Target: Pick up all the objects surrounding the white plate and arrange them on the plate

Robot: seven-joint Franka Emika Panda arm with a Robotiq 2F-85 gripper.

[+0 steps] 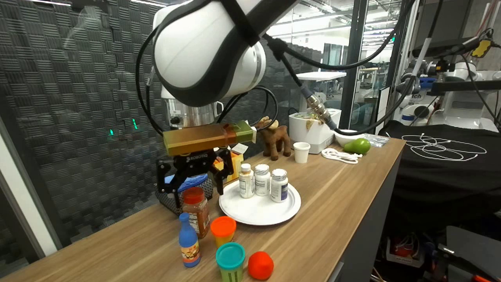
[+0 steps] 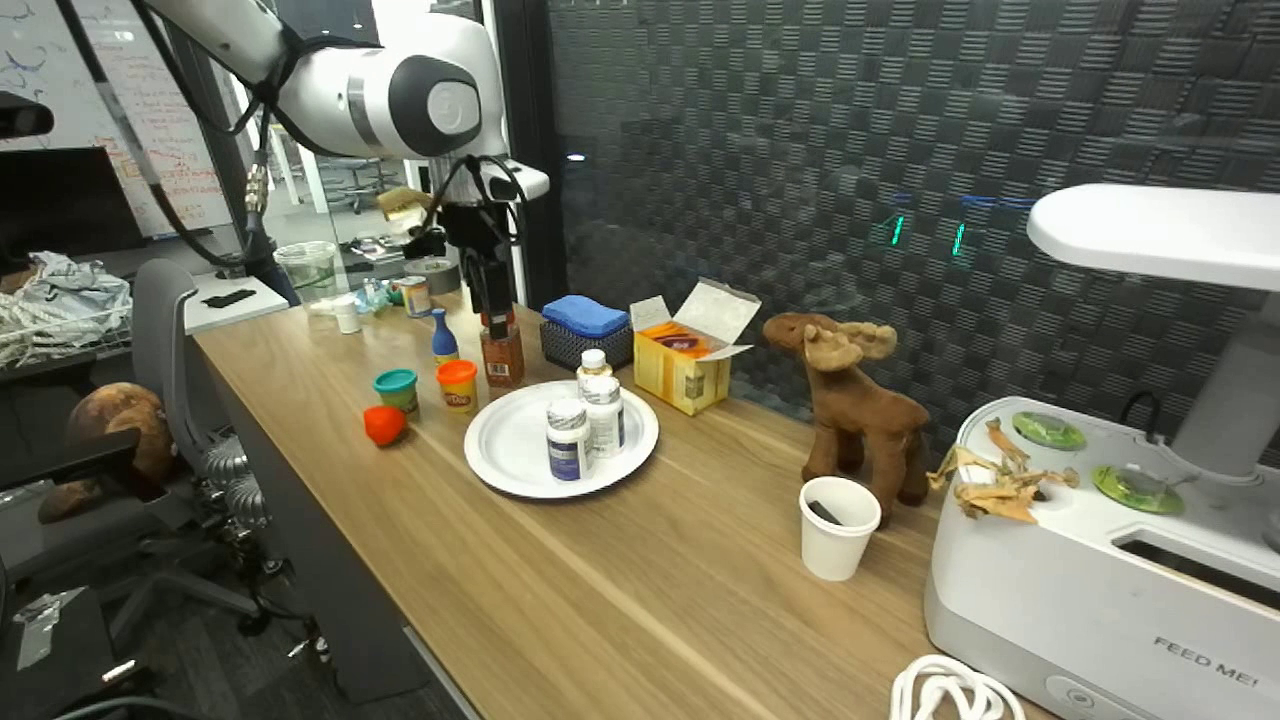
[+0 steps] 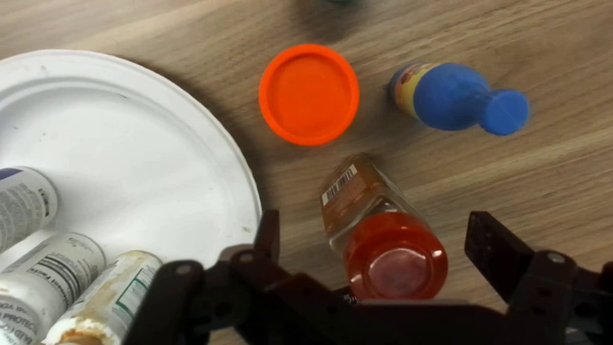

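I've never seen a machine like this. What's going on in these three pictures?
The big white arm is a robot; its black gripper works like a two-fingered hand. Two pictures are taken from outside it, the third from its wrist. On the wooden counter, a white plate carries three white bottles. Beside the plate are a red-lidded jar, blue bottle, orange-lidded tub, teal-lidded tub and red ball. Nothing is held: the wrist view shows the fingers apart, the jar between them.

Wrist view crops the plate (image 3: 139, 172) (and, seemingly, tub (image 3: 340, 1)).
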